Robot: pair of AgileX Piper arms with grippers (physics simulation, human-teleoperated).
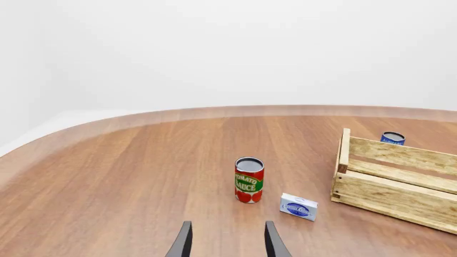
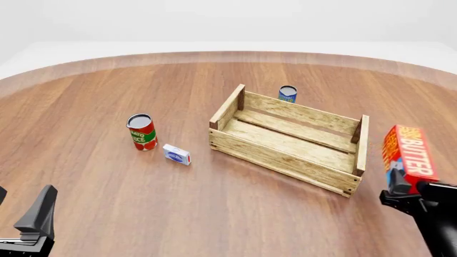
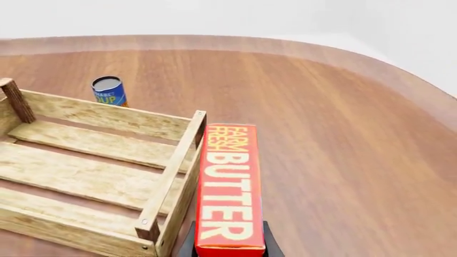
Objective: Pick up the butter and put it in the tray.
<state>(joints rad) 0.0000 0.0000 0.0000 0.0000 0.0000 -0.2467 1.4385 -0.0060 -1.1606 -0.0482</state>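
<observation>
The right gripper (image 2: 402,194) clamps the near end of the butter (image 2: 408,152), holding the carton flat and clear of the bench (image 2: 214,214) just outside the tray's (image 2: 286,155) near-right end board, apparently so it can pass over that taller board before being lowered. The slatted tray holds nothing, with a blue can (image 2: 288,93) standing behind it and a tomato can (image 2: 141,131) and small white box (image 2: 175,154) off to its left, while the left gripper (image 1: 227,243) waits low at the near edge, jaws parted and holding nothing
</observation>
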